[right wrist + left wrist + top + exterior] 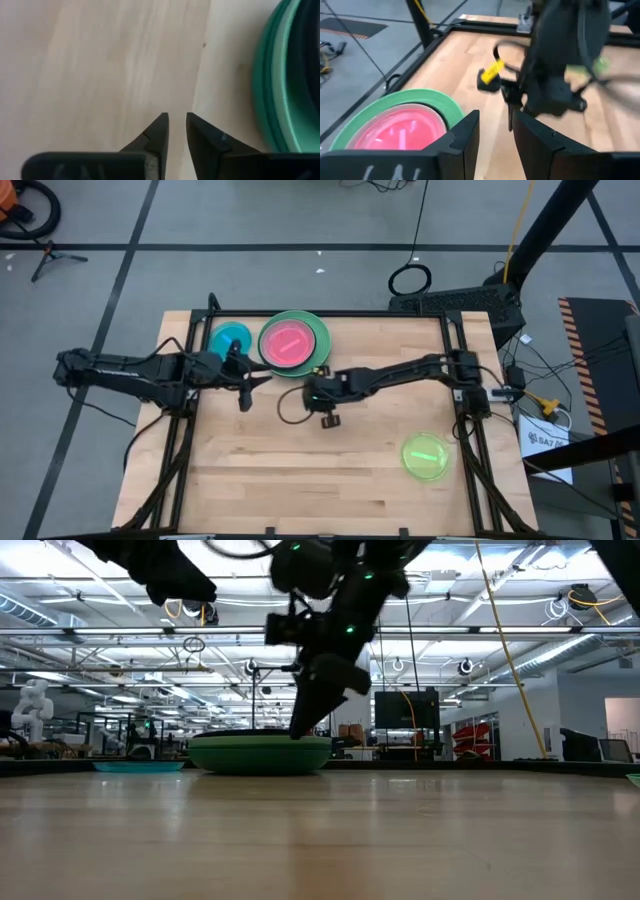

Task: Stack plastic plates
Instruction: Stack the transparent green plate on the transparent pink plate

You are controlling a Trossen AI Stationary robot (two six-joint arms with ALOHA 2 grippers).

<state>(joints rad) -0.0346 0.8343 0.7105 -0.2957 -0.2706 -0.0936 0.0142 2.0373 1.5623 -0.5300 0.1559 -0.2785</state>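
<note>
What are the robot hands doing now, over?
Right gripper empty, slightly open, beside green stack. Left gripper open, empty, nearby. Blue plate, yellow-green plate unstacked.

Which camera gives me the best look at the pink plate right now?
The high view: the pink plate shows whole, lying on the green stack. The left wrist view catches part of it; the low and right wrist views show only the stack's edge.

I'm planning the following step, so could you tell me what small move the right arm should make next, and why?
Probably swing the right gripper toward the yellow-green plate, which lies alone near the table's right front. The gripper holds nothing and points at bare wood beside the green stack, where the pink plate already sits.
</note>
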